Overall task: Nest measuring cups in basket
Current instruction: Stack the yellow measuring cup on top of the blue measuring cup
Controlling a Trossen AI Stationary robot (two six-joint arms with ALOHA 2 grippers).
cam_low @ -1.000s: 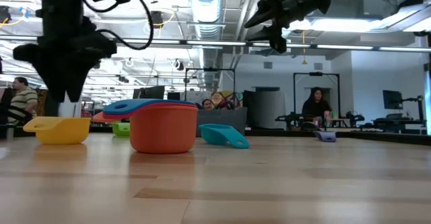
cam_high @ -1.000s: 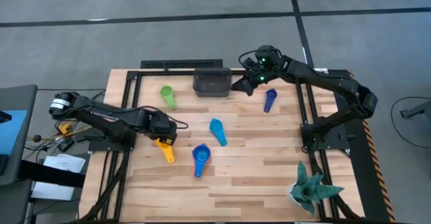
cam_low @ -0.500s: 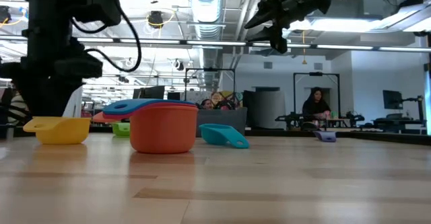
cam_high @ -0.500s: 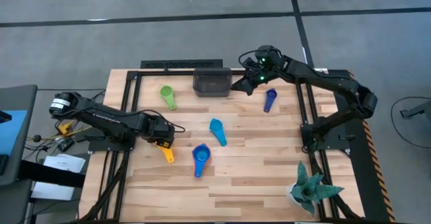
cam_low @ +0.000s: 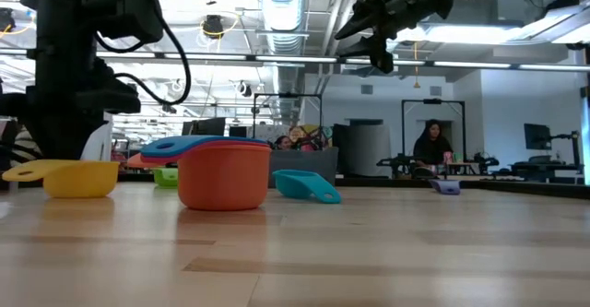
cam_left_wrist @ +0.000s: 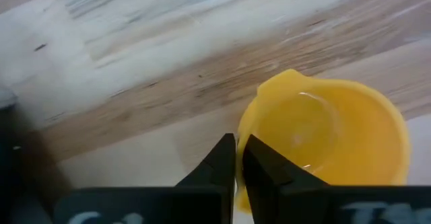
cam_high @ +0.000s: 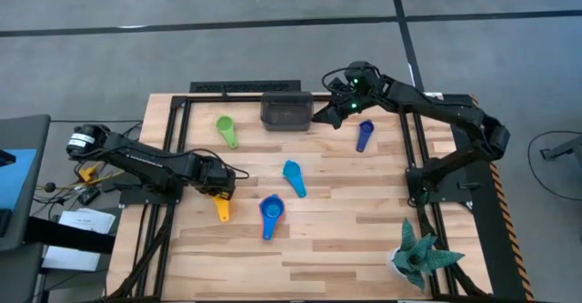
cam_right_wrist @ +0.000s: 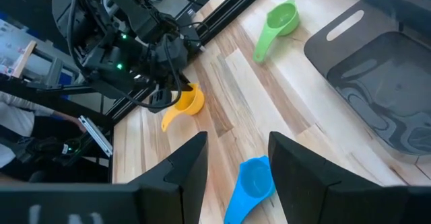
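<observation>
The yellow measuring cup (cam_high: 221, 205) stands on the table at the left, its handle (cam_low: 18, 171) toward the near edge. My left gripper (cam_left_wrist: 237, 153) is down on it and shut on its wall. My right gripper (cam_high: 318, 112) hovers open beside the dark basket (cam_high: 286, 110) at the far edge and holds nothing. A green cup (cam_high: 226, 130), a light blue cup (cam_high: 293, 177) and a dark blue cup (cam_high: 364, 135) lie apart on the wood. A royal blue cup sits in the orange cup (cam_low: 224, 176). My left gripper pinches the yellow cup's wall at the rim (cam_left_wrist: 248, 126), one finger outside the bowl and one finger (cam_left_wrist: 262, 173) inside it. The fingers come from above, pointing down. The cup stands upright with its bottom on the table.
A teal spiky plant (cam_high: 418, 257) stands at the near right corner. Black frame rails run along the table's left, right and far sides. Bare wood lies in the middle and near part of the table. People sit in the room beyond the table.
My left gripper has sunk onto the yellow cup. The cup has turned a little on the table, and its handle now sticks out to the left in the low view.
</observation>
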